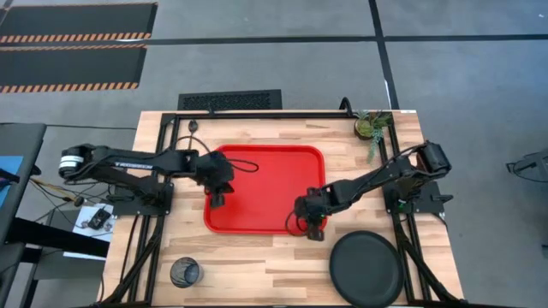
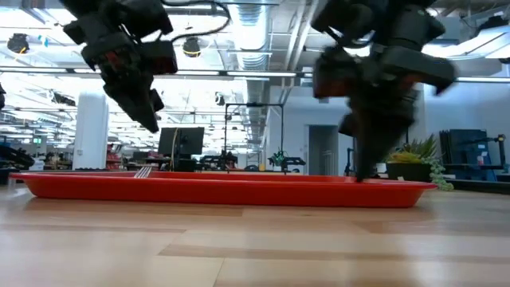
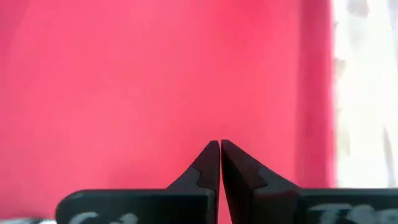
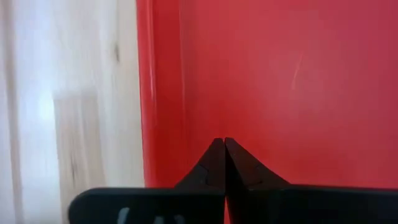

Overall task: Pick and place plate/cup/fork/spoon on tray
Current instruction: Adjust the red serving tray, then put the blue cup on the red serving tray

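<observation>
Overhead, both tools hang pressed together and empty above the tray (image 1: pixel 265 184): left tool (image 1: pixel 217 199) at its left edge, right tool (image 1: pixel 313 229) at its near-right corner. Plate (image 1: pixel 367 269) and cup (image 1: pixel 184 273) sit on the bench (image 1: pixel 274 265).

Dark jointed arms, apparently white-lettered

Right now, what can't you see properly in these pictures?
- Fork and spoon: barely seen in any view.
- Cup: tiny in the high view, its contents unclear.
- Plate: its lower rim is cut by the high view's edge.
- Tray: its floor is hidden behind its lip in the low view.
</observation>
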`<state>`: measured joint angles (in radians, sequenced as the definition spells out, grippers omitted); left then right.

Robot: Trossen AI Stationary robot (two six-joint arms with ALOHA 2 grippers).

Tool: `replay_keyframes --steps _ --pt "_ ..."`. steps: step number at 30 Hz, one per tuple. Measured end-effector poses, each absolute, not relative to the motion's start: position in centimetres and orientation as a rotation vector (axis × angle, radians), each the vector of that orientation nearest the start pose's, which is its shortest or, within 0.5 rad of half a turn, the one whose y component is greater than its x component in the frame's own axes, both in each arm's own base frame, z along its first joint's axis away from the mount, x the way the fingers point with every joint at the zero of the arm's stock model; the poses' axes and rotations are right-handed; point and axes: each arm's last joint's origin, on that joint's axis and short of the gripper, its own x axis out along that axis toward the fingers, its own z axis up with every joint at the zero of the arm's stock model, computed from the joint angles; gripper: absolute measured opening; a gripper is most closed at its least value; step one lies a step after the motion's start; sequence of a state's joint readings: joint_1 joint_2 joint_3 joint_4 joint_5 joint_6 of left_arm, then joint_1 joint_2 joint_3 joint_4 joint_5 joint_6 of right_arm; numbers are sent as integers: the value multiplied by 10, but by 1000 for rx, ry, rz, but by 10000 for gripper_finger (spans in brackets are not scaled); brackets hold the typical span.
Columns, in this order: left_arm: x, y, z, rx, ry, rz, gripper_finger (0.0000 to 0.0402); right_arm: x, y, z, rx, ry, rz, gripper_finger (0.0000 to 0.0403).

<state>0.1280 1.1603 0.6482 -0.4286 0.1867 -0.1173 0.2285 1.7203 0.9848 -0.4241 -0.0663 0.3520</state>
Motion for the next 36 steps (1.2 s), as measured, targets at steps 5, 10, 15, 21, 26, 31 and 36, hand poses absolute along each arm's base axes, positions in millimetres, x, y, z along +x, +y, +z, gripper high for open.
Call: replay_keyframes --steps 5,10,15,21,26,31,36 --pt "199 10 201 -278 872 -12 0 300 80 152 235 1304 37 9" --pt "190 4 201 -280 851 6 0 293 79 150 247 1385 21 9" --pt "187 3 198 -286 834 15 0 289 76 149 244 1426 -11 8" --pt "187 3 196 -289 824 19 0 288 74 149 213 1426 -44 8" --pt "186 2 198 -276 806 -16 0 287 72 160 157 1362 -65 13" --pt "181 -5 204 -253 787 -66 0 292 71 184 94 1176 -20 11" --pt "173 -19 206 -190 803 -79 0 311 71 193 67 832 161 4"
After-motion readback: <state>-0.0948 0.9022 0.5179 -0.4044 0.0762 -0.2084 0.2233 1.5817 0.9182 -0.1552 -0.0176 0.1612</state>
